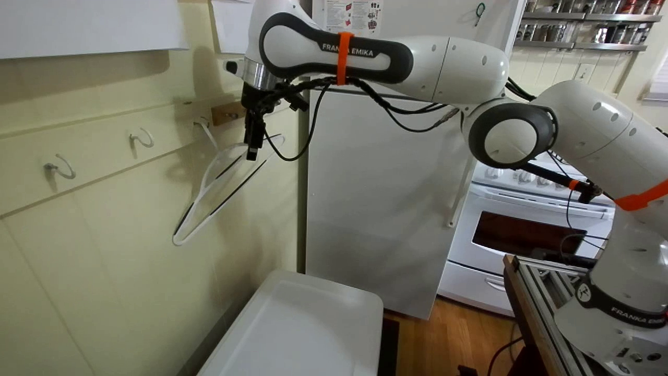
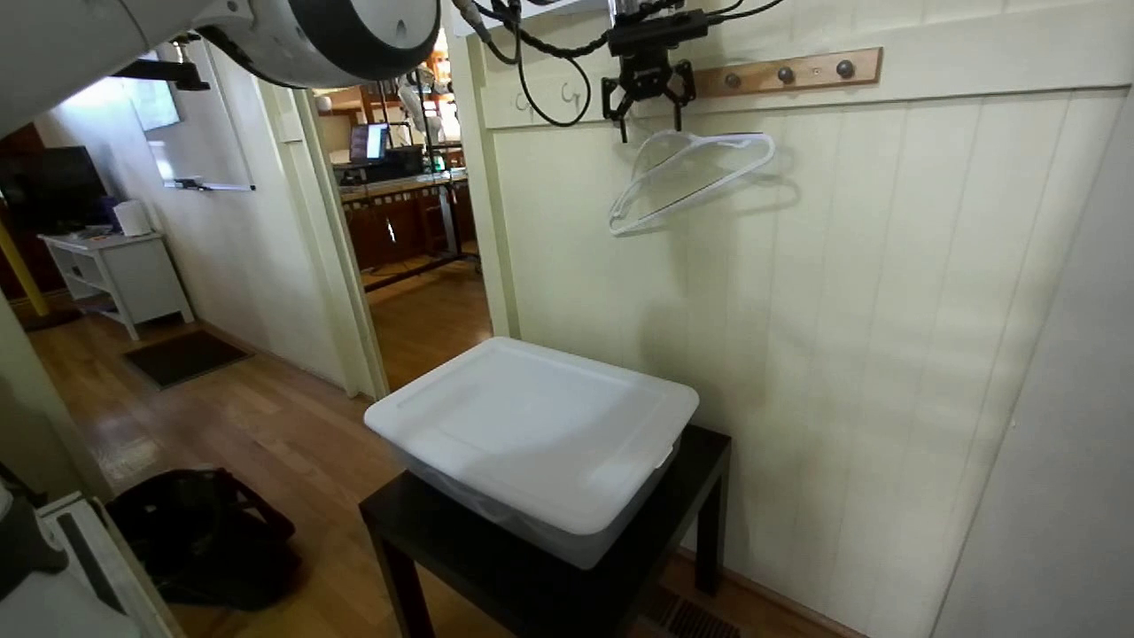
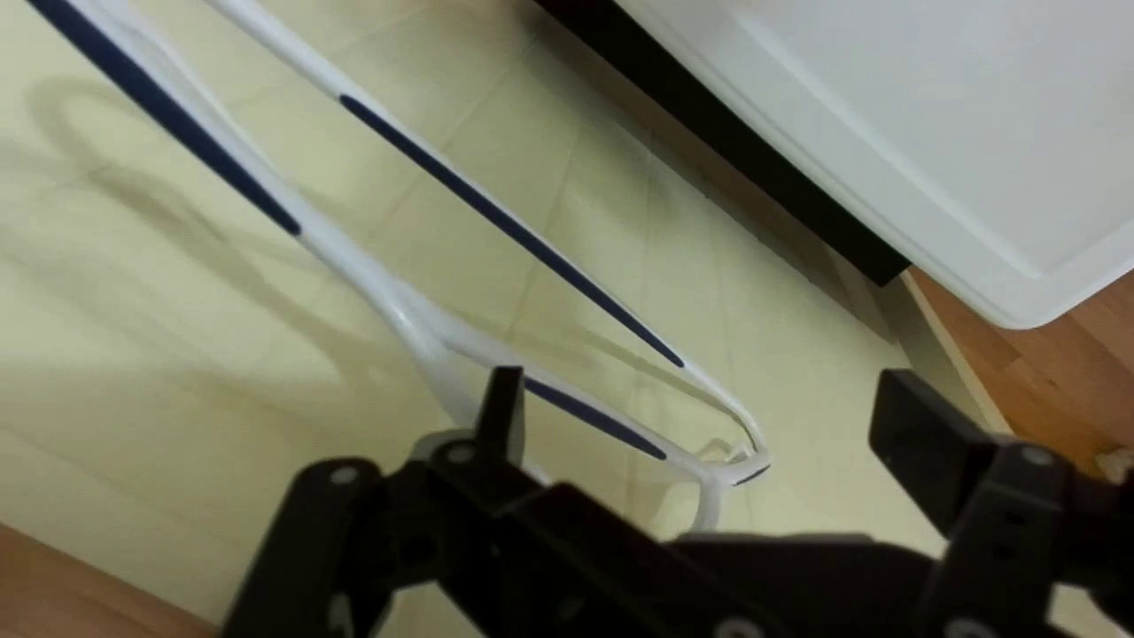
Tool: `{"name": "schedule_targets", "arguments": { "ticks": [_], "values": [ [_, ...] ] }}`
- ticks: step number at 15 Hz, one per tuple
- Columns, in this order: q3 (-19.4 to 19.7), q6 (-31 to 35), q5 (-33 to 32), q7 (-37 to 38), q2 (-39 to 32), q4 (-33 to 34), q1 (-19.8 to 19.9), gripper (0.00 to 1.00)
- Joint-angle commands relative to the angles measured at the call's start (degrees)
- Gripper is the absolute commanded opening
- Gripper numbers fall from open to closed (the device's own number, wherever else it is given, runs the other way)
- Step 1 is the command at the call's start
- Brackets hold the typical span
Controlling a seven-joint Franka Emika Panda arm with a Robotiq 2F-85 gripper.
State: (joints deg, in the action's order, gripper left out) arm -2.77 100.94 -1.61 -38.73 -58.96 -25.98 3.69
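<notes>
My claw (image 2: 650,131) stands wide, a white hanger (image 3: 399,306) close below it, one end seen between its jaws in the wrist view, a lidded box (image 2: 540,425) farther beneath.

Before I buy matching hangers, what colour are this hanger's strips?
Dark navy strips, clearest in the wrist view.

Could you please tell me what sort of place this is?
Probably a home kitchen: an exterior view shows a white stove, a refrigerator and small jars, likely spices, on wall shelves.
</notes>
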Motion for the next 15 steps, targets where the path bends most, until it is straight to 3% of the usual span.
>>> {"name": "schedule_targets", "arguments": {
  "ticks": [1,8,15],
  "values": [
    [3.66,-1.24,-3.38,11.14,0.29,-0.44,-4.49,1.00],
    [7.60,-3.30,-7.18,35.66,-0.62,0.44,-11.17,1.00],
    [8.83,-8.42,-7.32,51.59,0.14,-0.13,-14.85,1.00]
  ]
}}
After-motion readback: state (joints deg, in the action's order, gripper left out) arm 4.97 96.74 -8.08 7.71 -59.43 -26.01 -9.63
